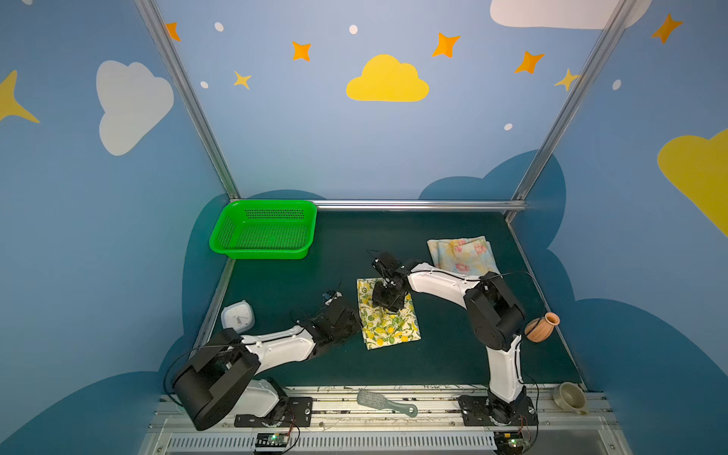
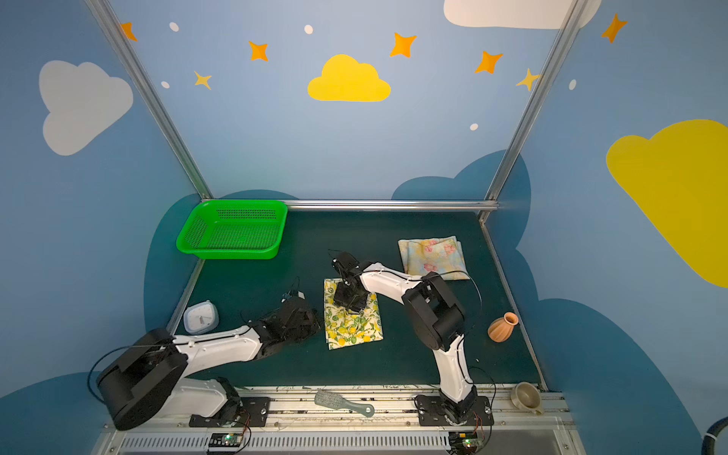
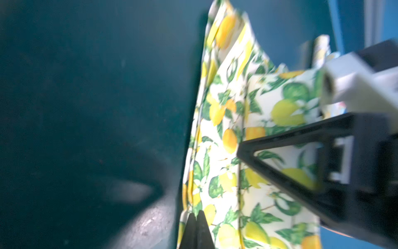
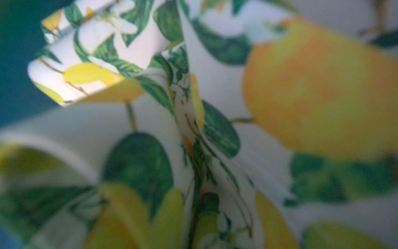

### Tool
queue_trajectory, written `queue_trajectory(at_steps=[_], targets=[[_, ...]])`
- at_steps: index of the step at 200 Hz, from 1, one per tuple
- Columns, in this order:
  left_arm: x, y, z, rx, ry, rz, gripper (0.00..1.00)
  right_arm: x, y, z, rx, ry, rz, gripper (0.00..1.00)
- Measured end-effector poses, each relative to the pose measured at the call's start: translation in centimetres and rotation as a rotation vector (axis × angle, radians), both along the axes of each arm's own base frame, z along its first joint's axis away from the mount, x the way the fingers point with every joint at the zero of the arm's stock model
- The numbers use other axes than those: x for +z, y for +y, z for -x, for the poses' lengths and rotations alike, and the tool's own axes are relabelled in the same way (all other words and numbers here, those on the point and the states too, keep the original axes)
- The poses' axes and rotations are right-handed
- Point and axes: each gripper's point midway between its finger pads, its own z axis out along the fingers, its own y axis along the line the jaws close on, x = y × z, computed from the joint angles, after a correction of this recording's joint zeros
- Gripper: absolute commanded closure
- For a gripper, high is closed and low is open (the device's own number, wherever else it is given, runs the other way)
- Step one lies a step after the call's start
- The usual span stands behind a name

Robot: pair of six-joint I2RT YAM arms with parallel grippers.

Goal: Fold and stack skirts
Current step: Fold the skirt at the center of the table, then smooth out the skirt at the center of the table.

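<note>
Since both skirts already lie as small folded rectangles, I judge the folding nearly done and the stacking not yet done. The lemon skirt [image 1: 388, 323] sits flat on the dark mat [image 1: 453, 354], centre of the frame in both top views [image 2: 352, 323]. The floral skirt [image 1: 463, 254] lies up and right of it, well apart, also folded. The green basket [image 1: 262, 255] at upper left is not involved.

The right gripper [image 1: 390, 309] points straight down onto the upper half of the lemon skirt. The right wrist view is filled with lemon print very close to the lens, with a raised crease running up the middle and no fingers showing. In the left wrist view one black finger [image 3: 280, 180] of it lies over the cloth. How far apart its jaws stand, and whether they pinch anything, I cannot tell.

The left gripper [image 3: 196, 226] has its jaws pressed fully together, tips right at the skirt's left edge. Whether a layer is caught between them I can't make out. In a top view [image 1: 348, 317] it sits just beside that same edge.

Next move, as I read it: take the lemon skirt by an edge with all layers pinched together, lift it without letting the fold spill, carry it to the upper right, and lay it squarely on the floral skirt. The loose crease may need flattening first.
</note>
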Motion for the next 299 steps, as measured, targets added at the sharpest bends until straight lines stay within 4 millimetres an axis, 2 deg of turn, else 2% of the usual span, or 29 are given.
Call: queue_trajectory(at_steps=[33, 130, 172, 193, 210, 220, 238, 246, 270, 299], targets=[[1.1, 1.4, -0.5, 0.042, -0.020, -0.003, 0.96, 0.3, 0.1, 0.2, 0.004, -0.004, -0.006, 0.51], [1.1, 3.4, -0.4, 0.081, -0.015, -0.052, 0.96, 2.2, 1.2, 1.7, 0.037, -0.015, -0.042, 0.50], [1.7, 3.8, -1.2, 0.085, -0.022, -0.074, 0.96, 4.8, 0.8, 2.5, 0.045, -0.036, -0.085, 0.50], [2.6, 3.0, -2.5, 0.068, -0.035, -0.079, 0.96, 6.0, 0.6, 3.0, 0.065, -0.050, -0.118, 0.52], [3.4, 2.0, -3.8, 0.047, -0.047, -0.083, 0.96, 6.0, 0.8, 3.5, 0.088, -0.043, -0.142, 0.59], [3.9, 1.2, -4.7, 0.028, -0.052, -0.082, 0.96, 5.6, 0.8, 3.9, 0.103, -0.032, -0.153, 0.65], [4.5, -0.4, -6.3, -0.008, -0.060, -0.078, 0.96, 4.3, 0.4, 4.7, 0.118, -0.009, -0.150, 0.85], [4.7, -1.2, -7.1, -0.025, -0.063, -0.075, 0.96, 3.8, 0.1, 4.9, 0.122, -0.001, -0.144, 0.90], [4.7, -3.3, -8.8, -0.076, -0.062, -0.062, 0.96, 2.6, -0.6, 5.3, 0.123, 0.014, -0.135, 0.94], [3.3, -5.3, -10.2, -0.125, -0.028, -0.052, 0.96, 2.4, -0.6, 5.1, 0.134, 0.006, -0.153, 0.96]])
